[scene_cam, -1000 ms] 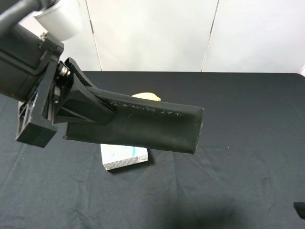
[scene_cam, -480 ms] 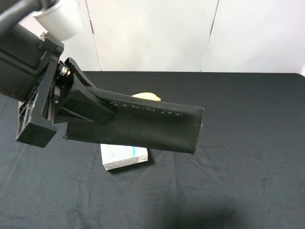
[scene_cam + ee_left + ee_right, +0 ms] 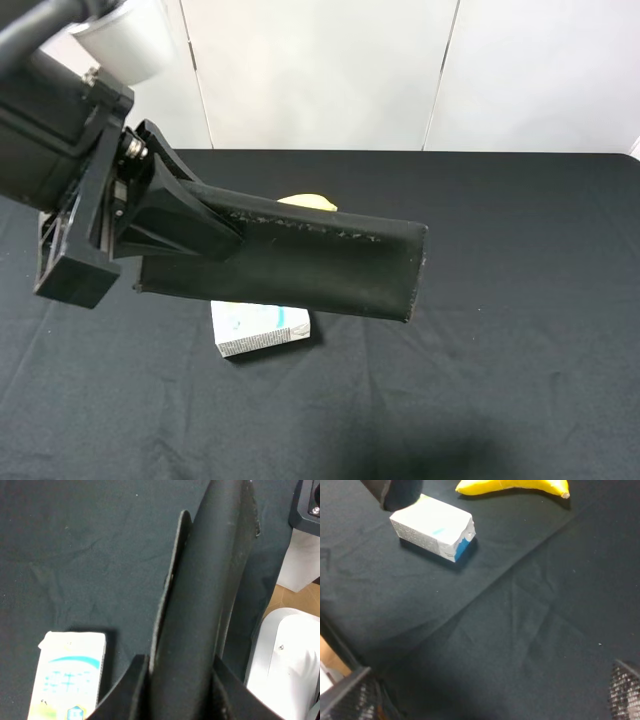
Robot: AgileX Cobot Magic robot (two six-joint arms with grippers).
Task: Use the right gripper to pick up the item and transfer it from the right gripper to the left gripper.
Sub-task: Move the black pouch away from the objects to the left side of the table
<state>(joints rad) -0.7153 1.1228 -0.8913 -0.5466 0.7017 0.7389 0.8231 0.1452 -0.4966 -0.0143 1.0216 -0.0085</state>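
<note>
The item (image 3: 300, 265), a long matte black soft case, is held in the air over the table's left half, pointing right. My left gripper (image 3: 185, 215) is shut on its left end. In the left wrist view the case (image 3: 200, 605) runs away from the gripper (image 3: 177, 695), one finger on each side of it. My right gripper (image 3: 485, 692) is open and empty, with only its two fingertips showing at the picture's lower corners above bare black cloth. It is out of the exterior high view.
A white-and-green carton (image 3: 262, 327) lies on the black cloth under the case and also shows in the right wrist view (image 3: 432, 527). A yellow banana (image 3: 308, 202) lies behind the case, mostly hidden, and shows in the right wrist view (image 3: 515, 486), cut off by the top edge. A white wall stands behind the table.
A dark corner of the right arm at the lower right edge of the exterior high view has gone out of the picture. The left gripper and the case have stayed still.
</note>
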